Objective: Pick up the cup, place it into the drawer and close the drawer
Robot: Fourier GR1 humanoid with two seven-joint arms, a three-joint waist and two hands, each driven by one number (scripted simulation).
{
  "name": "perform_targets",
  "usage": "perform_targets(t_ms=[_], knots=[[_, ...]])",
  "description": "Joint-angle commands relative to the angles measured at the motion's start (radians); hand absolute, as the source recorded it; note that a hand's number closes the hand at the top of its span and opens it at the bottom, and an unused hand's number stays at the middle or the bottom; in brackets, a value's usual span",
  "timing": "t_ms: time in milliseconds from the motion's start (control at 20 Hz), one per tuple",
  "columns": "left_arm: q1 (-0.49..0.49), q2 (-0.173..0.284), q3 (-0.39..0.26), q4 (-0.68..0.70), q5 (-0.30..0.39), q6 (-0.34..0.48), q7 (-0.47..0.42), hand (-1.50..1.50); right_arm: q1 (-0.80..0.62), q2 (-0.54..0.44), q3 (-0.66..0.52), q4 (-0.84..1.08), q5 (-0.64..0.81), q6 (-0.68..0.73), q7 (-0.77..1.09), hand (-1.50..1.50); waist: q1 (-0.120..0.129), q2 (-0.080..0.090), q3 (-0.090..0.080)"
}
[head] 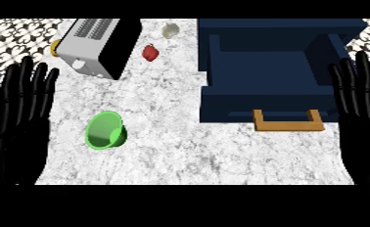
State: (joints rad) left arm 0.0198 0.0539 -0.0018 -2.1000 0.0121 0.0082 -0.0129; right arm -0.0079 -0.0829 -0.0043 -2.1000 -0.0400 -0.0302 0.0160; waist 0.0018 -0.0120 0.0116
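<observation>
Bright green plastic cup [105, 130] lies tipped on its side on the white marbled bench [180, 147], mouth facing up-left, left of the open dark-blue drawer [271, 74] with its tan handle [288, 121]. Left hand [25, 103] and right hand [353, 99] rest at the edges, fingers straight, grasping nothing.

The cup [105, 130] is bright green; the drawer [271, 69] is dark blue with a brown handle [288, 122]. The bench [188, 152] is white-grey marble; the toaster [98, 45] is grey and black.
</observation>
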Motion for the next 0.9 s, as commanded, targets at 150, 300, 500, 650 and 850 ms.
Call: perform_targets(t_ms=[150, 300, 500, 650, 850], knots=[[-0.023, -0.053, -0.032, 0.008, -0.262, 0.279, 0.026, -1.50, 0.016, -0.007, 0.041, 0.015, 0.028, 0.033, -0.026, -1.50, -0.002, 0.011, -0.010], [0.002, -0.053, -0.078, 0.058, -0.173, 0.499, 0.064, -1.50, -0.030, 0.003, 0.075, 0.011, -0.047, 0.059, 0.090, -1.50, -0.001, 0.013, -0.013], [-0.025, -0.054, -0.243, 0.091, -0.242, 0.668, 0.071, -1.50, 0.006, -0.016, 0.033, 0.042, -0.094, 0.105, 0.032, -1.50, -0.006, 0.012, -0.011], [-0.105, -0.054, -0.217, 0.134, -0.272, 0.700, 0.114, -1.50, -0.057, -0.008, 0.053, -0.007, -0.070, 0.069, 0.152, -1.50, -0.005, 0.011, -0.012], [-0.085, -0.054, -0.178, 0.123, -0.232, 0.671, 0.088, -1.50, -0.023, -0.010, 0.007, 0.073, -0.094, 0.126, 0.015, -1.50, -0.002, 0.012, -0.011]])
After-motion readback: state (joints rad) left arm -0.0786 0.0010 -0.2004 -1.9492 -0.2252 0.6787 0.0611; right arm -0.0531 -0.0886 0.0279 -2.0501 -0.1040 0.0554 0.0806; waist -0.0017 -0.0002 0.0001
